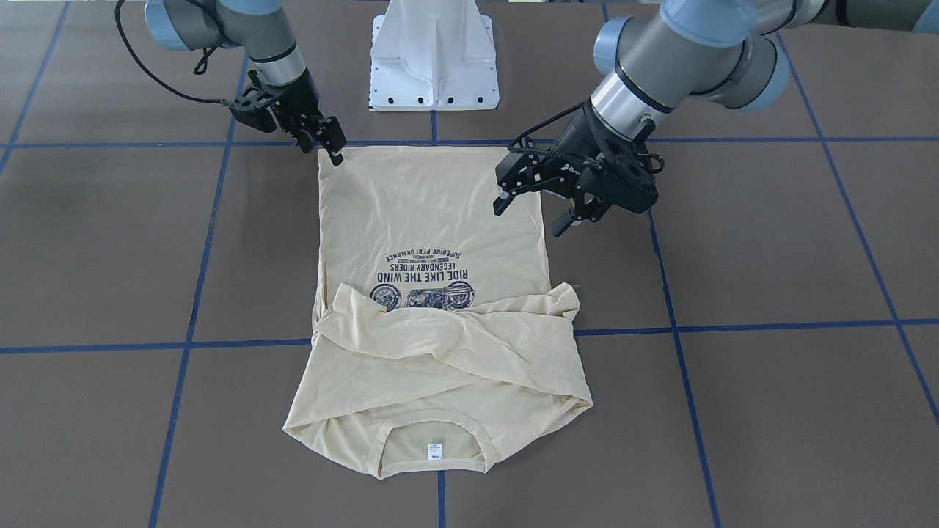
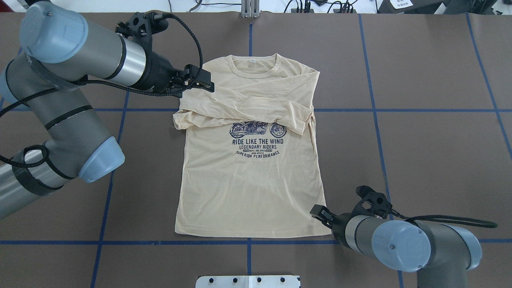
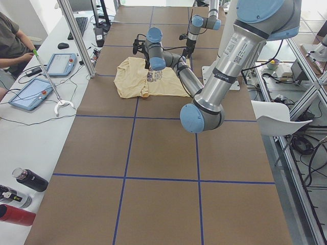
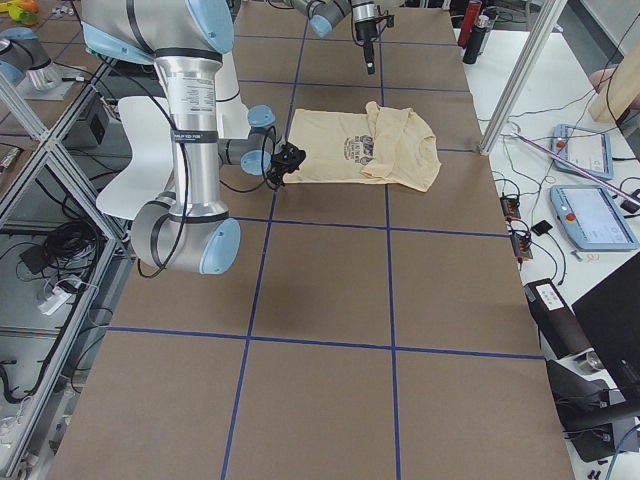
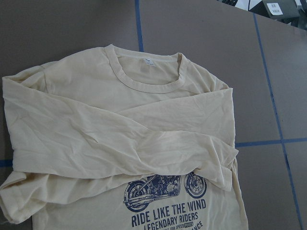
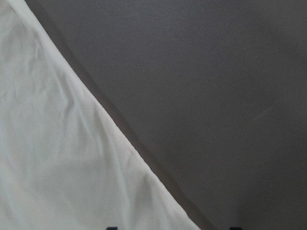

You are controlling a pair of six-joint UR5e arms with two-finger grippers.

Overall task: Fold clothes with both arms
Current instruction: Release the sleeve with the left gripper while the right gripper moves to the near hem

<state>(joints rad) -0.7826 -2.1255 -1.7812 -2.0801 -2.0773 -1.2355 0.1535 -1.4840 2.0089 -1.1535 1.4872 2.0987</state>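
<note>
Pale cream-yellow thin long-sleeved T-shirt point(image 2: 248, 188), flat and print-up on the brown blue-gridded table point(image 2: 420, 140), sleeves crossed over chest, body folds outstanding; black two-finger right gripper point(image 1: 329, 143) at hem corner, jaws apart, nothing held; black two-finger left gripper point(image 1: 531, 218) raised above, jaws wide, empty.

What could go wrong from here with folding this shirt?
1. The right gripper sits at the very hem corner of the T-shirt, so it may pinch only one layer and slip.
2. The left gripper hangs open, high above the T-shirt; lifting one hem corner alone would likely skew the fold.
3. The crossed sleeves lie loose and wrinkled and could slide apart.
</note>
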